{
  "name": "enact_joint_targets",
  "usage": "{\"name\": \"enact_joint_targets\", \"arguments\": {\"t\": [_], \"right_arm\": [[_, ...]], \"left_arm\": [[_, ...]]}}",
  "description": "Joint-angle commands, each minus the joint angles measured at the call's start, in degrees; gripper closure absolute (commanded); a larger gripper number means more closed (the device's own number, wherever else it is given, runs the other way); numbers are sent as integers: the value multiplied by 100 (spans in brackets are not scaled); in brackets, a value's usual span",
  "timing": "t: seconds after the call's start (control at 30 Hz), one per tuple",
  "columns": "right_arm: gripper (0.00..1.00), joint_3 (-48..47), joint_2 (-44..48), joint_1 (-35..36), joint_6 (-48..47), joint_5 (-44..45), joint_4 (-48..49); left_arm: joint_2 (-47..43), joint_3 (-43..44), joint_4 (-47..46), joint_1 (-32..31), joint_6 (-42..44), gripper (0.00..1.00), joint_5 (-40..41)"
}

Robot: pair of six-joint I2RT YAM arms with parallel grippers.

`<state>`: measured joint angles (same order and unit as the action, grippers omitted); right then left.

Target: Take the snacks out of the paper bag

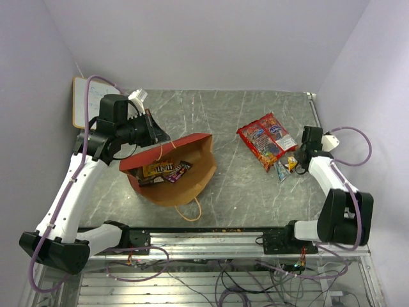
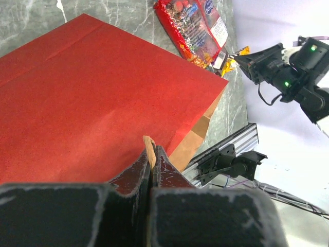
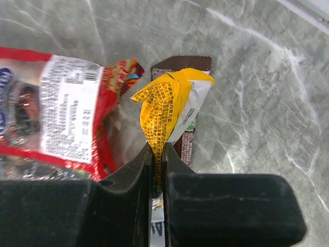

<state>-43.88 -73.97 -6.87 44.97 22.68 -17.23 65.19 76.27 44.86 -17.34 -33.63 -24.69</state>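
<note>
L claw (image 2: 152, 154) is pressed shut on the handle of the paper bag (image 2: 92, 92) and should lift it steadily so the packs (image 1: 165, 170) inside are reachable, while R claw (image 3: 158, 154), pinching a yellow pack (image 3: 167, 105), should lower it beside the red crisp bags (image 1: 265, 139) before letting go, on a grey marbled tabletop (image 1: 223, 115) btwn pale lilac walls (image 1: 211, 38).

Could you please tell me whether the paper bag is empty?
No, the top view shows a yellow candy pack and a purple candy pack lying inside the open paper bag.
</note>
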Motion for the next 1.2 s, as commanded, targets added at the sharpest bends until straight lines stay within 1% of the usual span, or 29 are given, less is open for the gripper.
{"name": "enact_joint_targets", "arguments": {"t": [0.0,0.1,0.17,0.2,0.27,0.4,0.43,0.53,0.67,0.8,0.9,0.97,1.1,1.17], "right_arm": [[100,-409,-684,-180,-95,-259,-48],[100,-728,-1177,-196,-118,-321,-418],[100,-793,-1312,-192,-152,-422,-455],[98,-814,-1350,-203,-196,-470,-426],[89,-902,-1348,-200,-410,-568,-363],[59,-1119,-1062,-200,-540,-784,-357],[53,-1162,-953,-200,-530,-831,-394],[43,-1230,-588,-185,-533,-1069,-517],[41,-859,81,-53,-650,-1662,-324],[40,-570,627,301,-1046,-2404,112],[38,-652,893,943,-1613,-2658,418],[37,-747,985,1331,-1868,-3091,719],[36,-905,927,1970,-1947,-4211,1550],[35,-986,868,2339,-1941,-4530,2026]], "left_arm": [[7,157,5,20,194,93,-107],[-9,177,24,13,183,93,-145],[-42,170,-1,12,144,93,-151],[-68,165,-10,12,127,93,-150],[-101,188,-15,12,110,93,-143],[-113,278,35,12,115,93,-124],[-119,270,18,12,94,93,-154],[-140,174,-115,12,-28,93,-270],[-175,21,-345,19,-218,93,-431],[-243,-180,-601,19,-392,93,-506],[-229,-210,-649,12,-433,93,-586],[-197,-131,-560,13,-411,93,-612],[-131,81,-359,14,-297,93,-569],[-117,111,-347,12,-291,93,-547]]}}
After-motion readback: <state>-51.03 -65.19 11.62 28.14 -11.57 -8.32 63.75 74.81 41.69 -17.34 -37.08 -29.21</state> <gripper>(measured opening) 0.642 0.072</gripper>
